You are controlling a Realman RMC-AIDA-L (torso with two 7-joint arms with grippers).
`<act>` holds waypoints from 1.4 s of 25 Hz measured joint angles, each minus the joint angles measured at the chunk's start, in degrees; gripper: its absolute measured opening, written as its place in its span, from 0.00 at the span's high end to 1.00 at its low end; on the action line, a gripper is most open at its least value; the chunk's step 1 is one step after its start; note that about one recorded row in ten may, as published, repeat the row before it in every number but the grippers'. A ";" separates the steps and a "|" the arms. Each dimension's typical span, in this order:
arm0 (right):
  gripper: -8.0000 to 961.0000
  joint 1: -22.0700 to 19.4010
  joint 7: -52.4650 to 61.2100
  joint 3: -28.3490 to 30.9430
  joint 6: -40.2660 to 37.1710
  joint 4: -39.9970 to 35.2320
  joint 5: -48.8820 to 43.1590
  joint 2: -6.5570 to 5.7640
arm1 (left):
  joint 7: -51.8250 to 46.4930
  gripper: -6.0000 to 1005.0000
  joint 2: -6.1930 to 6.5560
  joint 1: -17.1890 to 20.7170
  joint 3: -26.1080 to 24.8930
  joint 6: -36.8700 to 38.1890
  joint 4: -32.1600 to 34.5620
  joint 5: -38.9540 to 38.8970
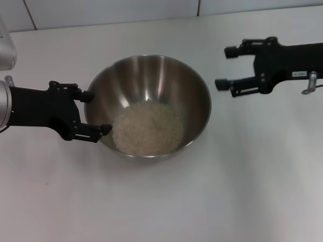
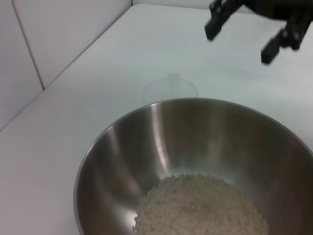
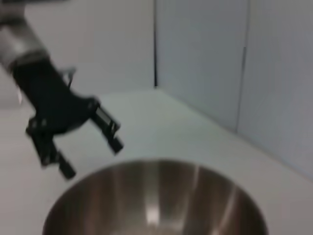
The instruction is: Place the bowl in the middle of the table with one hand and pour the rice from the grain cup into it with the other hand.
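The steel bowl (image 1: 151, 80) stands upright mid-table with a pile of rice (image 1: 149, 128) in its bottom. My left gripper (image 1: 97, 112) is open at the bowl's left side, its fingertips over the rim and holding nothing. My right gripper (image 1: 225, 67) is open and empty, off to the right of the bowl and clear of it. In the left wrist view the grain cup (image 2: 170, 88) shows faintly on the table just beyond the bowl (image 2: 161, 137), looking empty, with the right gripper (image 2: 239, 44) above it. The right wrist view shows the bowl (image 3: 156, 196) and the left gripper (image 3: 90, 156).
The white table (image 1: 242, 191) stretches in front of and to both sides of the bowl. A white panelled wall (image 1: 101, 10) closes off the table's far edge.
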 joint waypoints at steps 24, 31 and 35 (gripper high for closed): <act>0.13 -1.32 6.53 -9.10 3.57 -7.57 -2.87 0.29 | -0.04 0.15 0.00 -0.29 0.00 0.00 0.08 0.00; 0.13 -1.31 6.57 -9.16 3.60 -7.65 -2.77 0.29 | -0.04 0.15 0.04 -0.29 0.00 0.05 0.12 0.18; 0.13 -1.30 6.59 -9.18 3.60 -7.73 -2.75 0.29 | -0.08 0.15 -0.03 -0.53 0.00 0.20 0.22 0.64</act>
